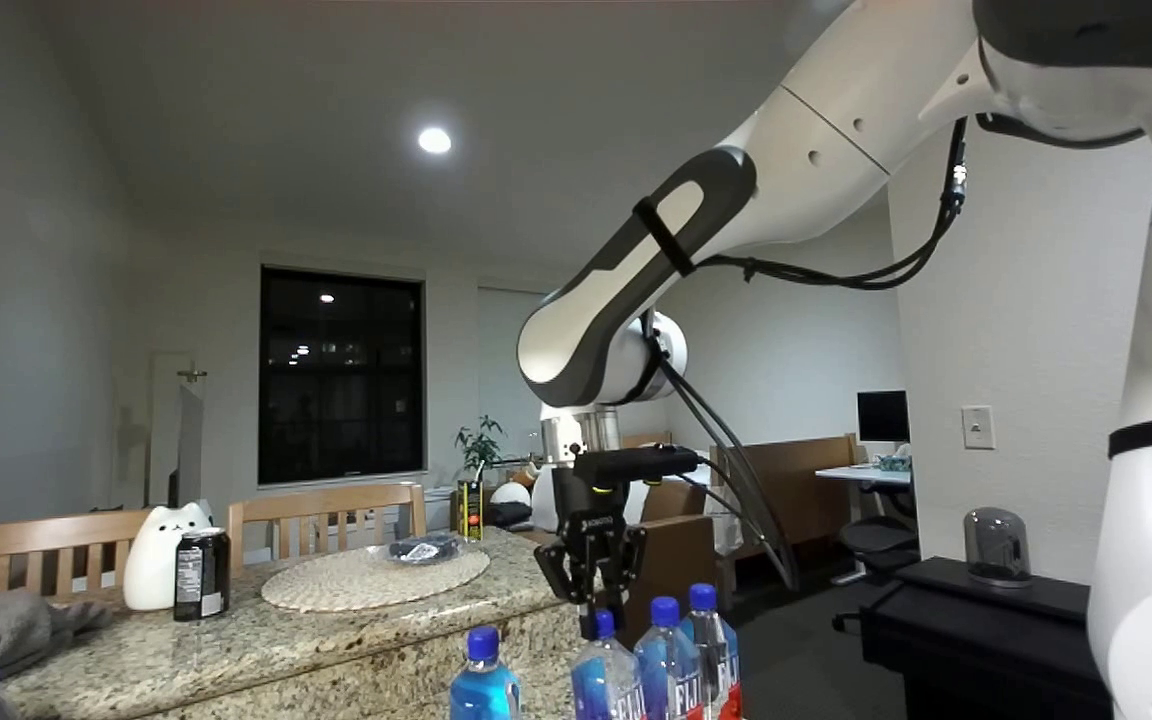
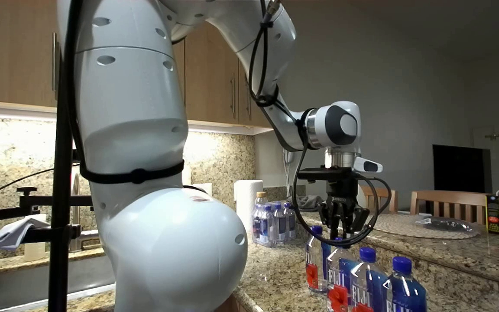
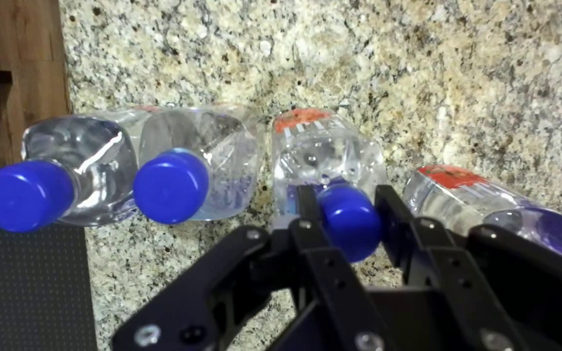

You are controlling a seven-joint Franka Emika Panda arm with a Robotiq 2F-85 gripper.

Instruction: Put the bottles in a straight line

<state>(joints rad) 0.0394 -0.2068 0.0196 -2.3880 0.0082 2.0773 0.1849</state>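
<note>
A Fiji water bottle [image 3: 327, 141] is held by its blue cap [image 3: 351, 229] in the gripper [image 3: 347, 195]; whether its base touches the granite counter [image 3: 408, 73] cannot be told. Two upright bottles [image 3: 208, 161] are seen on one side, a fourth bottle [image 3: 481, 204] on the other.

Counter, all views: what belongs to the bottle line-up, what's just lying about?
Job, in the wrist view:
gripper
gripped bottle
rightmost bottle
second bottle from left
leftmost bottle

Lying about:
woven placemat
black can
white cat-shaped object
grey cloth
carton with straw
paper towel roll
probably the bottle cluster near it
</note>
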